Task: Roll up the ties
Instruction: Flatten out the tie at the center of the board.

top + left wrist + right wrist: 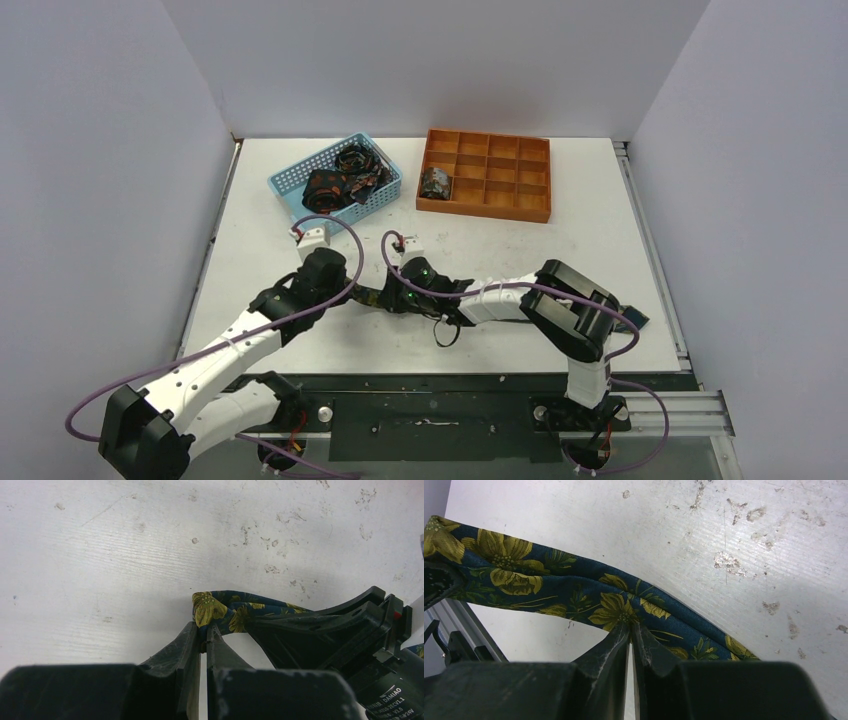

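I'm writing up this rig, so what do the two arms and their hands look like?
The left arm and right arm have white links, black joints and looping purple cables. The left hand and right hand have black tapered fingers. One motor label reads DAMIAO.

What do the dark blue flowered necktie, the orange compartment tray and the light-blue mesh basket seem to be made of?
Dark blue necktie with yellow flowers: woven fabric, perhaps silk or polyester; soft folds, faint sheen.
Orange compartment tray: likely plastic, possibly painted wood; uniform matte colour, thin dividers.
Light-blue mesh basket: probably moulded plastic; regular holes in the walls.
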You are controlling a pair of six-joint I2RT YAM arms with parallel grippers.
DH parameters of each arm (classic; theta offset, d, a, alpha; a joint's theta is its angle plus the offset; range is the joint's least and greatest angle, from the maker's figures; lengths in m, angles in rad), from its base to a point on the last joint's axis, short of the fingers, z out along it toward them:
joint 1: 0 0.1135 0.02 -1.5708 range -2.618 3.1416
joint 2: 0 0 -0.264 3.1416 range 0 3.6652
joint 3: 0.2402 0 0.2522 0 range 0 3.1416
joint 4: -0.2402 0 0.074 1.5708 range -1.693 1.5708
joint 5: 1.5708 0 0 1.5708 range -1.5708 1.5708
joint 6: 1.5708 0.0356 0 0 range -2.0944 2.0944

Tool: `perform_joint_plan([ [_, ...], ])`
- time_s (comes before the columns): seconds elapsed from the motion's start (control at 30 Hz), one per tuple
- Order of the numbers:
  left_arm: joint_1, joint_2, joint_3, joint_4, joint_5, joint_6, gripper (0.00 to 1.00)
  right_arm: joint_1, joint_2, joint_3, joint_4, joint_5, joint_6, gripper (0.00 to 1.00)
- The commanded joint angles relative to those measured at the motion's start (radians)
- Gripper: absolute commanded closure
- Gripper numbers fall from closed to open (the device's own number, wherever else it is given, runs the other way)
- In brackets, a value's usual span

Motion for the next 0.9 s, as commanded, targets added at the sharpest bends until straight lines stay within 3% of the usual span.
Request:
perform_joint_plan([
  [0.0,0.000,-0.011,-0.013,0.028,-0.028,-0.015,1.00,0.012,-0.044,0.021,0.012,0.041,-0.031,0.88],
  [0.23,0.046,0.050,-0.145,0.136,-0.028,-0.162,0.99,0.010,-0.131,-0.071,-0.079,0.178,-0.090,0.86],
  [0.43,0.085,0.031,-0.164,0.143,-0.011,-0.208,0.45,0.010,-0.222,-0.142,-0.115,0.224,-0.116,0.86],
  [0.53,0.085,-0.031,-0.099,0.028,-0.056,-0.164,0.29,0.010,-0.263,-0.159,-0.130,0.228,-0.141,0.86],
  [0.63,0.100,-0.088,-0.049,-0.040,-0.076,-0.082,0.25,0.005,-0.277,-0.162,-0.140,0.210,-0.171,0.86],
  [0.77,0.196,-0.070,-0.033,0.076,0.183,0.101,0.28,0.002,-0.251,-0.141,-0.129,0.182,-0.171,0.86],
  [0.87,0.274,0.024,0.002,0.101,0.367,0.180,0.40,0.001,-0.197,-0.103,-0.151,0.171,-0.146,0.87],
])
